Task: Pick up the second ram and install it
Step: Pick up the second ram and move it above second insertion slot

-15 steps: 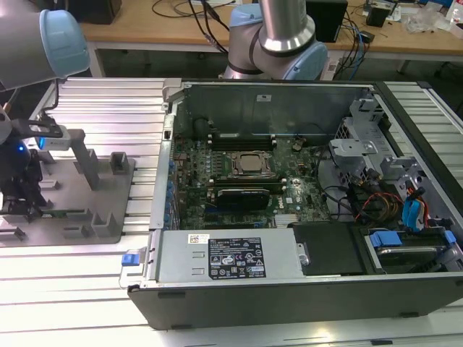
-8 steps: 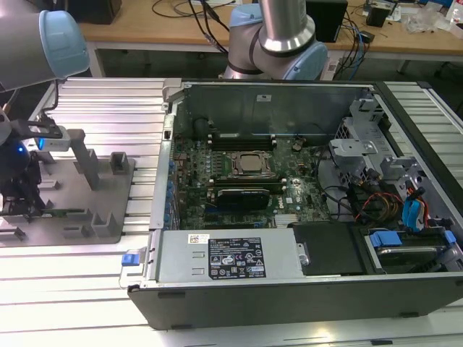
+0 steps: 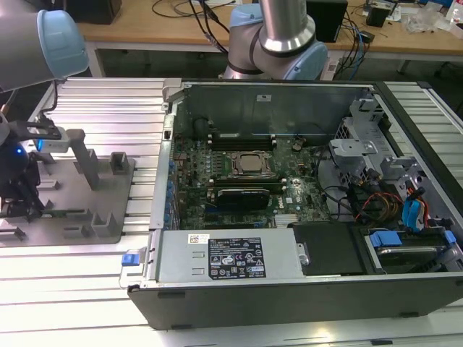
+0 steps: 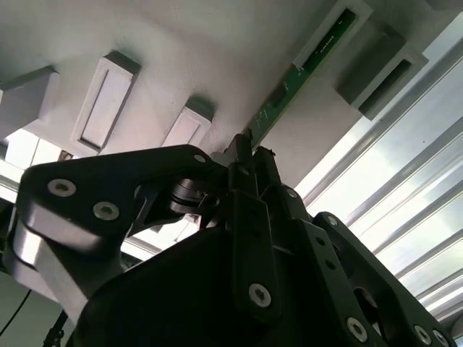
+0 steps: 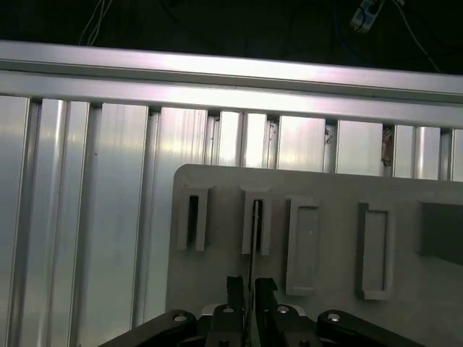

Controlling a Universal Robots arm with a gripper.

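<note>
The second ram is a thin green stick standing on edge in a slot of the grey holder plate. In the first wrist view the ram shows edge-on as a dark line in one slot of the holder plate. My gripper is shut on the near end of the stick, one black finger on each face. In the first wrist view the gripper has the stick's edge between its tips. In the exterior view the gripper hangs over the holder plate at the exterior view's far left.
An open computer case lies at the exterior view's right of the holder, with the green motherboard inside. Grey upright blocks stand on the holder plate. Everything rests on a ribbed aluminium table. Cables and drive bays fill the case's right end.
</note>
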